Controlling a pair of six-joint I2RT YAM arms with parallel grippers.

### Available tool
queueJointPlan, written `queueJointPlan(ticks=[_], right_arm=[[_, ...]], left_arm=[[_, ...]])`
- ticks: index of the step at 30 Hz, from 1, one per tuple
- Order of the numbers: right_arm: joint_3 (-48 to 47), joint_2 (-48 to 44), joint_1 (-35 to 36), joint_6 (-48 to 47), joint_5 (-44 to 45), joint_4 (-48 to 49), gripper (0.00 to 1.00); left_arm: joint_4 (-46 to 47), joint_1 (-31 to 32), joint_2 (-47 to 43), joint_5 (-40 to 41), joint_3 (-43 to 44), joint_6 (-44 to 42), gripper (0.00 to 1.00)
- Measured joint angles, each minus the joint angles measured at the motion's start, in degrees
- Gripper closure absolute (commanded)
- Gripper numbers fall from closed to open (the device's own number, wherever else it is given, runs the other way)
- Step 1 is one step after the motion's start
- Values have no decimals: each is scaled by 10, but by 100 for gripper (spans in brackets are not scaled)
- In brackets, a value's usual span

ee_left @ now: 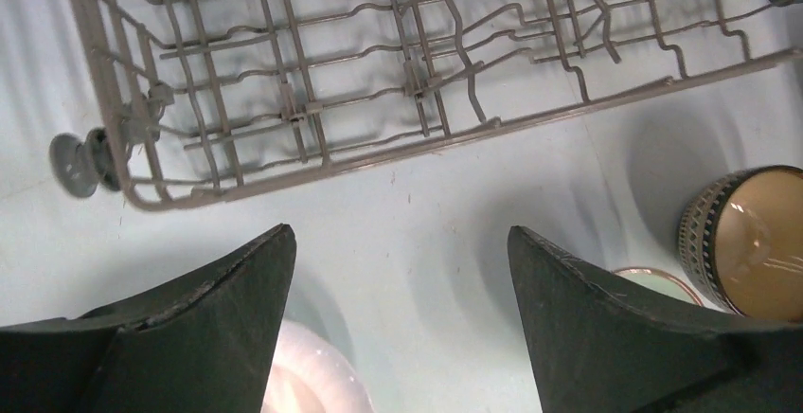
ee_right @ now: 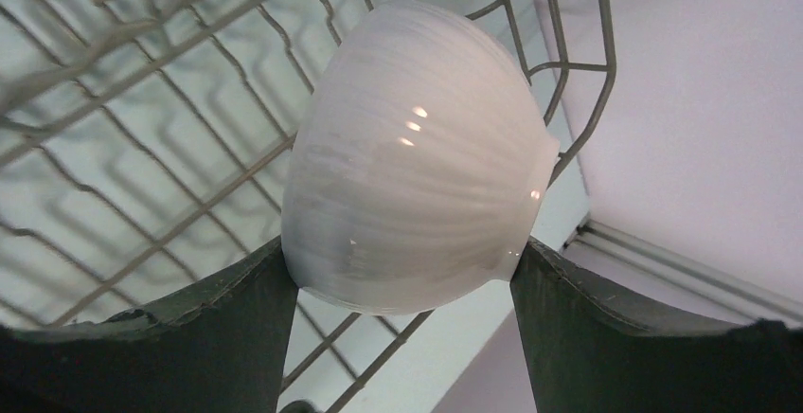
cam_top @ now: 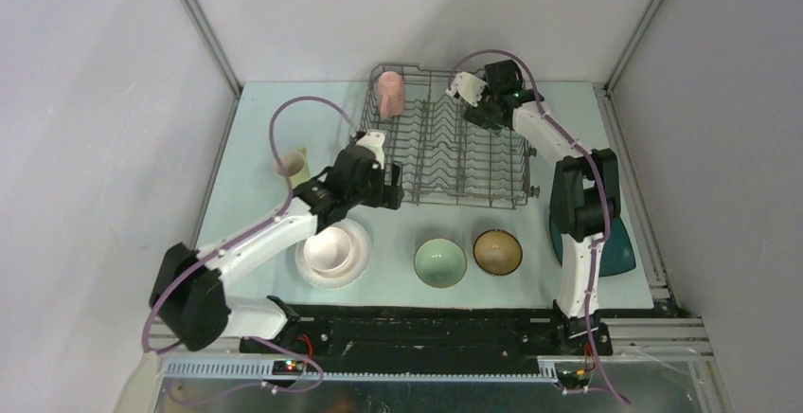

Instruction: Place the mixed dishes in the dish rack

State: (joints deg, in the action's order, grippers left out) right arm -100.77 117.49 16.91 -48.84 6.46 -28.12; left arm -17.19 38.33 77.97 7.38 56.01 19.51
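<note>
Right jaws: the right gripper is clamped on the white bowl, with one dark finger pressed to each side of it near the rim. The bowl's foot points away from the wrist.
White bowl, place: over the 1 o'clock corner of the dish rack, with rack wires behind it. Whether it touches the wires I cannot tell.
Left jaws: the left gripper stands wide apart with nothing between the fingers.
Left gripper, place: above bare table, just outside the rack's 7 o'clock corner. A small grey wheel sits at that corner.
Pink mug: mouth down in the rack's 11 o'clock corner.
Pale pink bowl: on the round white plate, at 6 o'clock from the left gripper and close to it.
Pale green bowl: on the table at 6 o'clock from the rack, mouth up.
Brown bowl: just beside the green one, on its 3 o'clock side, with a patterned outer wall.
Yellow-green mug: on the table at 9 o'clock from the rack, apart from it.
Dark teal plate: at 4 o'clock from the rack, partly hidden behind the right arm.
</note>
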Motion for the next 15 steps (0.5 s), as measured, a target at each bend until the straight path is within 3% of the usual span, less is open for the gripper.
queueJointPlan(ticks=[6,15], right_arm=[[-5,39,-18,-73,16,36,100],[-5,102,-17,-146,40,112,100]], left_arm=[[14,-7,-102,0,-46,24,9],[29,-24,-152,-8,-58,56,9]])
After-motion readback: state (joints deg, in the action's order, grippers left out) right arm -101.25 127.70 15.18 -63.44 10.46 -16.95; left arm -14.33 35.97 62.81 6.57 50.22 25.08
